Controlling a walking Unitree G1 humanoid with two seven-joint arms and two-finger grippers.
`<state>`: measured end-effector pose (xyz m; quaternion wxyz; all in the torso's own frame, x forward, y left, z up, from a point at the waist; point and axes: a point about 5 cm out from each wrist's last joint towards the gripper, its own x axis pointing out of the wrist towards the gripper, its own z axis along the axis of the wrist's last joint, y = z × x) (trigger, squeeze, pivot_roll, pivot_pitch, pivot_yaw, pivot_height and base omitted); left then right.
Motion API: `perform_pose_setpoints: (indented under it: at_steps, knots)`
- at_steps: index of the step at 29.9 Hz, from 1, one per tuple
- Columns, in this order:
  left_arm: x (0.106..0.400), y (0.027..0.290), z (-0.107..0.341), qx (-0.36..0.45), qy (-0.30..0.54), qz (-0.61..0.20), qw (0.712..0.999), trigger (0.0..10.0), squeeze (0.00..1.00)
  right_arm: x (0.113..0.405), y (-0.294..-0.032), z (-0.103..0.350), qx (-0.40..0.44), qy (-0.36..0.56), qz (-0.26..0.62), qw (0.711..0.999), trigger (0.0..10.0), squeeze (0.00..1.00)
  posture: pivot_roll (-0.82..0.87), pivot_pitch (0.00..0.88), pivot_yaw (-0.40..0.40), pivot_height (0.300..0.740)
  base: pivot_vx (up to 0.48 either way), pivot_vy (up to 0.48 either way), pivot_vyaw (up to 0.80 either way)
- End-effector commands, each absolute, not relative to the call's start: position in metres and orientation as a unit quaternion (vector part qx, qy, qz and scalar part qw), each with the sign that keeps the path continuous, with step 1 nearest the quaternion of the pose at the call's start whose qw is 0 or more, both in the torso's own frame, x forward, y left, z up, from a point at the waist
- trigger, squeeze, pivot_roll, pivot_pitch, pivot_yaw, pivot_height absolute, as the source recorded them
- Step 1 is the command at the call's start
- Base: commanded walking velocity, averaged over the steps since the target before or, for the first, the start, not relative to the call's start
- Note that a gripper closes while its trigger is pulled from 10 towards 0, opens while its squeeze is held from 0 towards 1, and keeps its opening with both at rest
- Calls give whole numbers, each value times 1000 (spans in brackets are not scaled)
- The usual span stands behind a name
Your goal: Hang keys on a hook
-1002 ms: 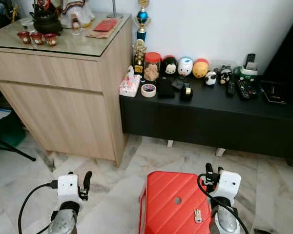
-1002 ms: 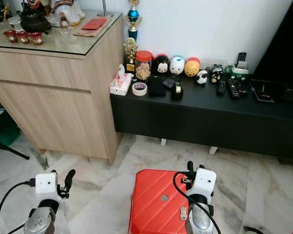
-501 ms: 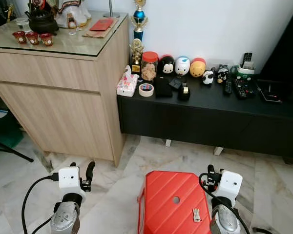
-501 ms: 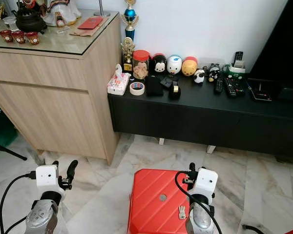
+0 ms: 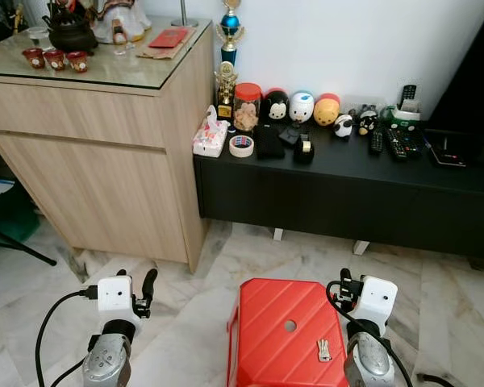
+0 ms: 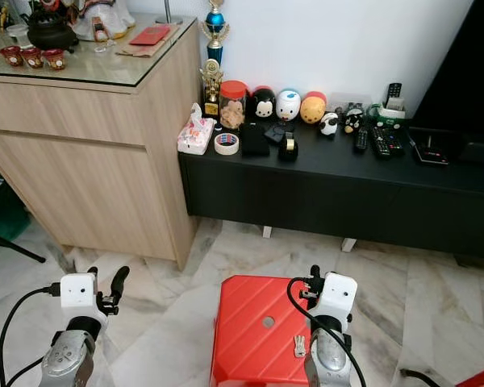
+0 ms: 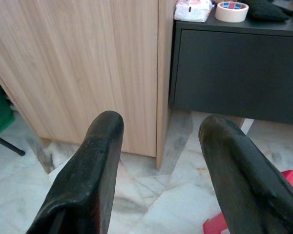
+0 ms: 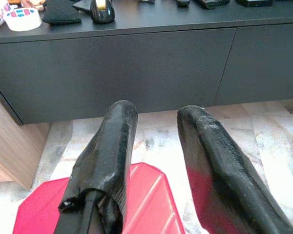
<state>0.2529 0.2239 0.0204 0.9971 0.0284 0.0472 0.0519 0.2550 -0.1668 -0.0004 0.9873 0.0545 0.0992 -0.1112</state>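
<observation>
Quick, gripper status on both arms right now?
Left gripper: open, holding nothing.
Right gripper: open, holding nothing; keys lie on the red stool.

Tape roll (image 5: 243,146) on black console (image 5: 363,173); perhaps remotes (image 5: 397,145).

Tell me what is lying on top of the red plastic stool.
A small bunch of silver keys lies on the red ribbed plastic stool, near its right edge, beside the right pincer. A round hole sits in the seat's middle. The stool's near edge is cut off by the frame.
</observation>
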Motion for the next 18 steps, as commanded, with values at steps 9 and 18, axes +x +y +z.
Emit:
perform_pose_setpoints:
  at_steps: [9, 18]
  knots:
    - [251, 225, 21, 34, 52, 46, 997, 10000, 0, 254, -168, -6, 64, 120, -119, 984, 10000, 0, 68, 0, -51, 676, 0, 0, 0]
    - [251, 222, 20, 32, 56, 43, 997, 10000, 0, 255, -168, -5, 66, 115, -114, 985, 10000, 0, 69, 0, -51, 631, 0, 0, 0]
